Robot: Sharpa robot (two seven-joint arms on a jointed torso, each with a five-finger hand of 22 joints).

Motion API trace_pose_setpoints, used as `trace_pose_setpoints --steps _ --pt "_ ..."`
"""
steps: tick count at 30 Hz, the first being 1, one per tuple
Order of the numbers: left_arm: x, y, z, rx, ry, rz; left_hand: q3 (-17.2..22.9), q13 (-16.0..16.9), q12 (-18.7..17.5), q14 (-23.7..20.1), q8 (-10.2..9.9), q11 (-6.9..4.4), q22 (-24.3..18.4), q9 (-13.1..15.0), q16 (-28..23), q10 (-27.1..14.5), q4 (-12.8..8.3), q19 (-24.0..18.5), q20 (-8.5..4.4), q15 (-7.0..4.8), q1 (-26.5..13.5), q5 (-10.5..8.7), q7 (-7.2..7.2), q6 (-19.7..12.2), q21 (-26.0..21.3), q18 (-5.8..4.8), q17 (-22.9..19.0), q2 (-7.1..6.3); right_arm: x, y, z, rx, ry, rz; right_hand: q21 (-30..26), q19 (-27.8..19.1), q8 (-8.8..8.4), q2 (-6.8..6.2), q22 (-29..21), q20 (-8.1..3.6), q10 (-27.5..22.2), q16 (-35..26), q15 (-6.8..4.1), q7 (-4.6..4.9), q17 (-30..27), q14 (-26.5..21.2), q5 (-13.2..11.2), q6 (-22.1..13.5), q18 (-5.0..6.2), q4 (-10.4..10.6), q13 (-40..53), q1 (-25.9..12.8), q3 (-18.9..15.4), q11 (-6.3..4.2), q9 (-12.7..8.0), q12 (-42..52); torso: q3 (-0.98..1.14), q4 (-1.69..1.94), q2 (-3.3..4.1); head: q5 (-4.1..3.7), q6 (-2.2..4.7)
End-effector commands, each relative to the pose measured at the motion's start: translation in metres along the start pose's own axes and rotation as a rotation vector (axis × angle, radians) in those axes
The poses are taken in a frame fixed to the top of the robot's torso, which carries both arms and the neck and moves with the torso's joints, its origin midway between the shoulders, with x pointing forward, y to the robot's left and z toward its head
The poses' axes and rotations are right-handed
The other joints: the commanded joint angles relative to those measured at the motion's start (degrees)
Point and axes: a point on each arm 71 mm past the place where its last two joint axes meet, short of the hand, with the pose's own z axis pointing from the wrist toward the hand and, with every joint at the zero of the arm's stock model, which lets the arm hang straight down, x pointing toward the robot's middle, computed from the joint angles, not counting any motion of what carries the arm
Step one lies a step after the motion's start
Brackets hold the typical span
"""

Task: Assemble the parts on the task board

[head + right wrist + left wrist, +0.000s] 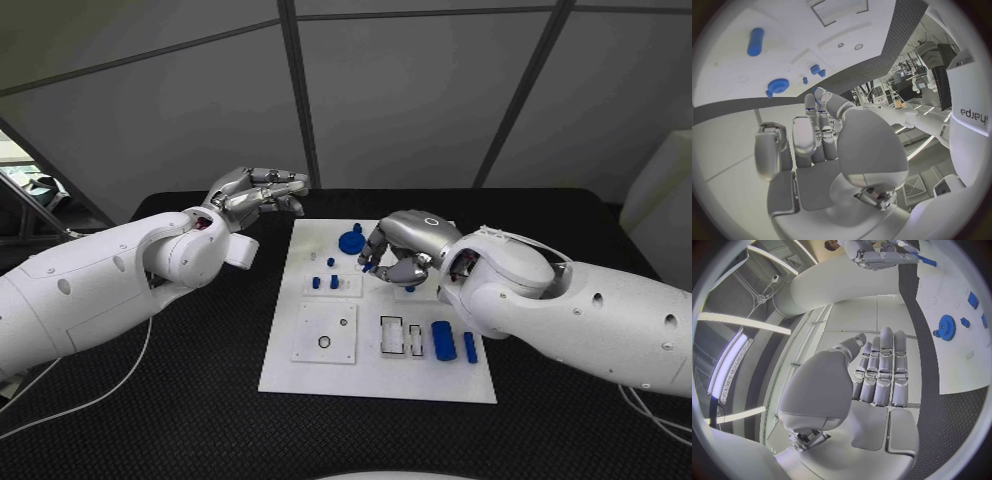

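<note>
Left hand (257, 193) raised off the task board's (310, 375) far left corner, fingers straight and together, holding nothing | right hand (402, 250) curled over board's far middle, small blue part (369, 267) pinched at fingertips | blue gear (352, 241) just beside | near board edge unobstructed

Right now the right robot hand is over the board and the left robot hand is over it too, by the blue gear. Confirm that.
Not quite. The right robot hand is over the board, near the blue gear. But the head view shows the left robot hand off the board, above the black table beyond the board's far left corner.
</note>
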Motion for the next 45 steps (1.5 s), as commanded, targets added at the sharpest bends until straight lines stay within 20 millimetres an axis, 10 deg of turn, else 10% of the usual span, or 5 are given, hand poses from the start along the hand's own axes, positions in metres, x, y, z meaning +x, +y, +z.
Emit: trace_pose_setpoints --steps 1,45 --pt "0.002 -0.001 0.001 0.007 0.007 -0.008 0.0 -0.1 -0.3 0.3 -0.4 0.04 -0.1 0.1 -0.4 -0.5 -0.4 0.2 0.23 -0.05 0.7 0.35 0.12 -0.1 -0.3 0.14 0.0 0.05 0.013 0.006 0.002 -0.031 0.042 0.017 0.1 2.8 0.21 0.09 8.6 -0.54 0.4 0.3 -0.53 0.00 -0.1 1.7 -0.2 0.3 -0.49 0.0 -0.1 -0.5 0.4 0.08 0.1 -0.3 0.00 -0.05 0.02 0.57 -0.38" --pt "0.008 0.001 0.004 0.003 0.026 -0.015 -0.1 -0.1 -0.3 0.3 -0.4 0.06 -0.1 0.1 -0.6 -0.5 -0.4 0.2 0.25 -0.02 0.6 0.33 0.12 -0.1 -0.3 0.12 -0.1 0.08 0.071 0.021 0.010 -0.051 0.190 0.039 -0.2 2.6 -0.10 0.05 8.3 -0.52 0.1 0.2 -0.48 0.06 -0.3 1.6 -0.4 0.1 -0.40 0.2 -0.2 -1.1 0.6 0.17 0.1 -0.4 0.04 -0.09 -0.02 3.33 -2.46"
